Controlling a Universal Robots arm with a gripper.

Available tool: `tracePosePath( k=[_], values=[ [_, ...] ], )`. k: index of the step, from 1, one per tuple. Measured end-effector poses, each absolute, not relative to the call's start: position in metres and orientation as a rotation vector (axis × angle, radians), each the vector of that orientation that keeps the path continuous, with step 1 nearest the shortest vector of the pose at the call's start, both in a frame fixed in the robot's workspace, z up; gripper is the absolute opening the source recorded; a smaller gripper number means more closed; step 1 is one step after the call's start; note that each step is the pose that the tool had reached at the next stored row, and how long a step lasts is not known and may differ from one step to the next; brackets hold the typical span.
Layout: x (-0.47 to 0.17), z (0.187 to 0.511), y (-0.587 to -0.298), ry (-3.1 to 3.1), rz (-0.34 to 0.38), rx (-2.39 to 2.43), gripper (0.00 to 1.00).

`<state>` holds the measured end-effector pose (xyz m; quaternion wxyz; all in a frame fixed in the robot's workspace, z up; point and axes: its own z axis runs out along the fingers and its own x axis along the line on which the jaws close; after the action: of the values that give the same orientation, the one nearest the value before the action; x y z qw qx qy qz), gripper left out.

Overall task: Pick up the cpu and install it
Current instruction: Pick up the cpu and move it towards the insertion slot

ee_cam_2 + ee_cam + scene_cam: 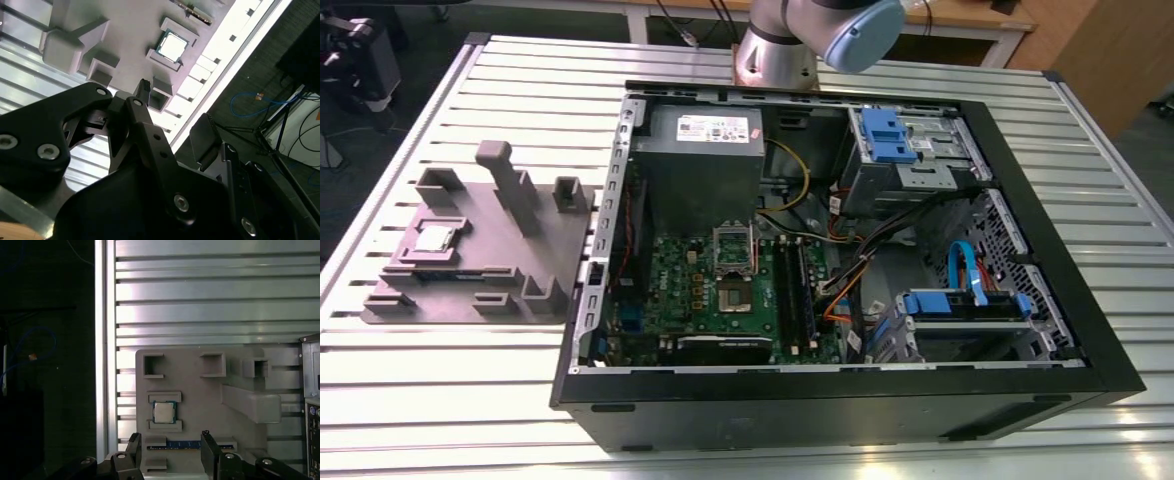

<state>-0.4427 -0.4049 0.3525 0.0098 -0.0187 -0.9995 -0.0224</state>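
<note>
In the exterior view my arm [817, 35], smooth silver metal with a pale blue cap, rises behind an open black computer case [787, 410] that lies on a table [440, 400] of ribbed aluminium slats. A green motherboard [687, 270] lies flat inside the case. On the exterior view's left, beside the case, sits a matte grey fixture plate [507, 250] with blocky posts and frames. The cpu [435, 238], a small flat square with a shiny top, rests on that plate.

In the second wrist view my claw [172, 110] is about half open. Its black, flat-sided, bolted fingers [145, 125] stand apart with nothing between them. The cpu [172, 46] lies apart from the tips, bright silver inside a thin pale rim.

In the first wrist view the cpu [163, 412] sits between two low grey brackets on the plate [200, 400]. A narrow blue-edged memory stick [185, 445] lies in a slot between the chip and my claw [170, 437], which touches neither.
</note>
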Motion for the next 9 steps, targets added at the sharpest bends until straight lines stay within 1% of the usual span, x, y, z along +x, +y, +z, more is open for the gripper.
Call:
tracePosePath(
  k=[9],
  values=[
    [-0.4433, 0.3506, -0.4049, -3.121, -0.07, -0.058, 0.59]
  ],
)
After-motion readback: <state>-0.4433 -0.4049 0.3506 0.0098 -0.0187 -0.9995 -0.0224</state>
